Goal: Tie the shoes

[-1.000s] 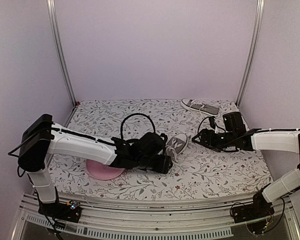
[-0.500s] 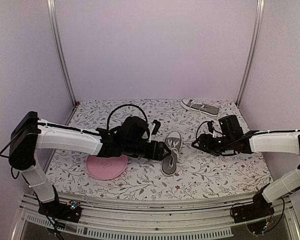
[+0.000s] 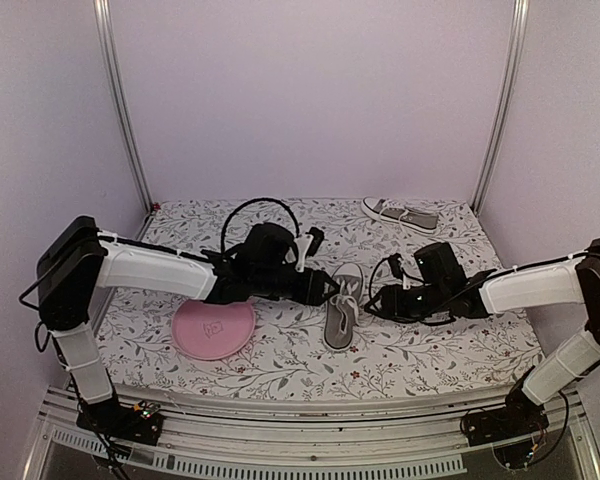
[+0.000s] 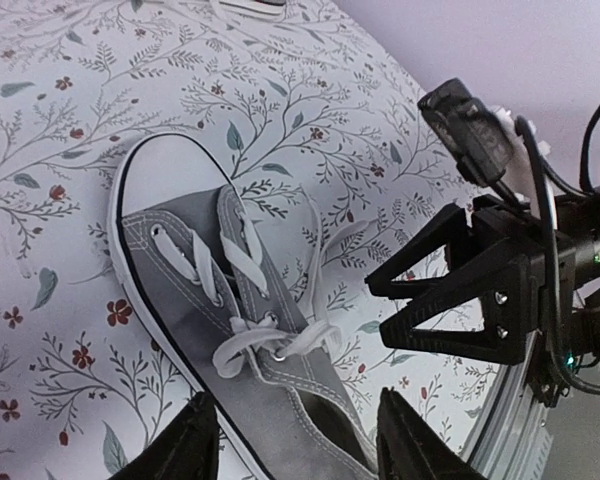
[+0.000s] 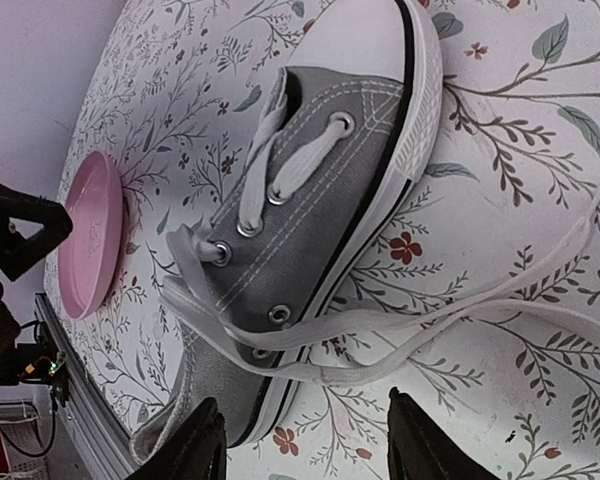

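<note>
One grey shoe [image 3: 342, 305] lies mid-table, white toe cap pointing away, its white laces [image 5: 450, 312] loose and trailing onto the cloth on its right. A second shoe [image 3: 402, 214] rests at the back right. My left gripper [image 3: 327, 288] hovers at the near shoe's left side. In the left wrist view this gripper [image 4: 298, 442] is open, its fingers straddling the middle of the shoe [image 4: 230, 300]. My right gripper [image 3: 373, 300] is just right of the shoe. In its own view the right gripper [image 5: 305, 445] is open above the shoe [image 5: 320, 190] and trailing laces, holding nothing.
A round pink plate [image 3: 214, 328] lies left of the shoe, under the left forearm. The table carries a floral cloth [image 3: 430, 350]. Lilac walls and metal posts [image 3: 120, 100] close in the back and sides.
The shoe went from lying angled beside the left gripper to lying straight, toe away. The left arm drew back. The right gripper moved left, close to the shoe, and its jaws narrowed.
</note>
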Controlling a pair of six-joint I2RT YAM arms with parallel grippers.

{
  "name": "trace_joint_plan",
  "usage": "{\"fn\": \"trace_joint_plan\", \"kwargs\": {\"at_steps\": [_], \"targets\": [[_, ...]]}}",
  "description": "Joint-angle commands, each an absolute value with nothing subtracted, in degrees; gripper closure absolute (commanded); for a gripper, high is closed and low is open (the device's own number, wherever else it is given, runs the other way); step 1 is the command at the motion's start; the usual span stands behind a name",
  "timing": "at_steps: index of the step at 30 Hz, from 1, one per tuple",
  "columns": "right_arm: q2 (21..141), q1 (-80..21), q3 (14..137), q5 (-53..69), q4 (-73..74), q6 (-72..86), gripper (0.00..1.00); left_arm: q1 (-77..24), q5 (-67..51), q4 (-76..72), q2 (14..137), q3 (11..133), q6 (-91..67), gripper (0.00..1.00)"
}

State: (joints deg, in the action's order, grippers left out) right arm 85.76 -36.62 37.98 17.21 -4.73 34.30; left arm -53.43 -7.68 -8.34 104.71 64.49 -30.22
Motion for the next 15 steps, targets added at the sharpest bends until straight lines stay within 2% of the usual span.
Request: {"fn": "trace_joint_plan", "kwargs": {"at_steps": [1,6,9,15], "targets": [[86.3,-36.9,37.4,12.8,-4.1,35.1,0.48,-52.0,-12.0,-10.4,109.1,69.0,-23.2,0.49],[84.1,-36.9,37.2,8.9,-2.0,38.3,0.51,-50.9,-13.7,-6.1,114.9,73.6,-18.8,0.64],[82.5,-37.0,36.5,7.7,-2.0,39.5,0.51,-50.6,-15.3,-5.7,116.3,74.1,-18.0,0.69],[81.6,-36.9,37.5,4.2,0.1,39.6,0.51,-50.5,-15.8,-6.0,117.5,73.5,-18.1,0.69]]}}
